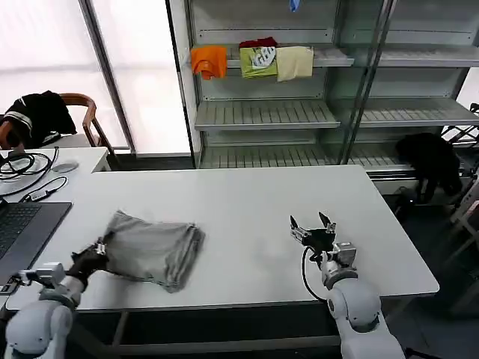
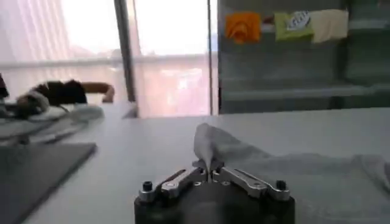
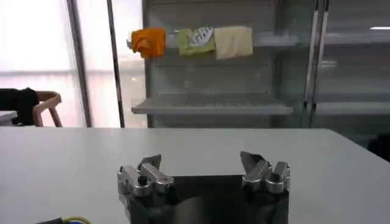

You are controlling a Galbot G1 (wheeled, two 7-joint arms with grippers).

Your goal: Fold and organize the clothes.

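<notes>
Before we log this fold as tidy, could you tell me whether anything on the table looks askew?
The light grey short-sleeved shirt lies folded into a rectangle and crooked to the white table edge, one corner pinched up by the left gripper. The right gripper hovers open, apart.

Bright daylight pours through the windows [image 1: 45,67] behind, blown out to white glare. The white table [image 1: 247,209] is evenly lit with faint shadows. Both wrist views look soft and hazy.
</notes>
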